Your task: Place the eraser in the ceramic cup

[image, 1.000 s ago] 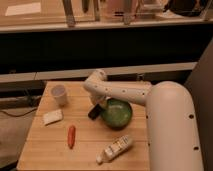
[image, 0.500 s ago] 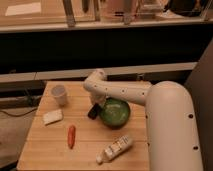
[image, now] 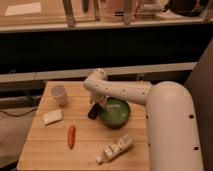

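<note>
The small black block near the middle of the wooden table, just left of the green bowl, is part of my gripper. My gripper hangs straight down at the left rim of the bowl. The white ceramic cup stands upright at the table's back left, well apart from the gripper. My white arm reaches in from the right across the bowl.
A pale cream block lies at the left. An orange carrot lies in front of it. A white bottle lies on its side near the front edge. A dark shelf and counter stand behind the table.
</note>
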Robot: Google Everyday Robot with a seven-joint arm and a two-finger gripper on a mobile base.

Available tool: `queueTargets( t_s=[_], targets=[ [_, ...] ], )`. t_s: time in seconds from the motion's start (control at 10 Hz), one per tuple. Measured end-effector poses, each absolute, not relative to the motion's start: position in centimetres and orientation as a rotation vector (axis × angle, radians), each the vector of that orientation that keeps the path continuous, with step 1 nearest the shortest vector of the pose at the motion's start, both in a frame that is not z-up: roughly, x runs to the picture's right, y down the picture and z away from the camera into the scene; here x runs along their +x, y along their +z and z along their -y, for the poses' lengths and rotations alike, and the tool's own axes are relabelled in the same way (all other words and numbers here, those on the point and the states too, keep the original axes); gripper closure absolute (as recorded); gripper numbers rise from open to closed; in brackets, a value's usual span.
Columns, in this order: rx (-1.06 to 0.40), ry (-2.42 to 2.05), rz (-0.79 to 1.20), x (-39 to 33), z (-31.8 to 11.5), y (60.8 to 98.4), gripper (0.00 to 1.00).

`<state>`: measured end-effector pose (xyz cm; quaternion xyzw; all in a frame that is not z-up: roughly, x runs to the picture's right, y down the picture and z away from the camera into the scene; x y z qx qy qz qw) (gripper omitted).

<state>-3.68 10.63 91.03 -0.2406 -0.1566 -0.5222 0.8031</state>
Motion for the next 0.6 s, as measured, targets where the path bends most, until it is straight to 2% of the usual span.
queueTargets(
  t_s=[0.6],
  targets=[
    [-0.504,-1.113,0.324,-4.1,-10.2,89.6,0.2]
  ],
)
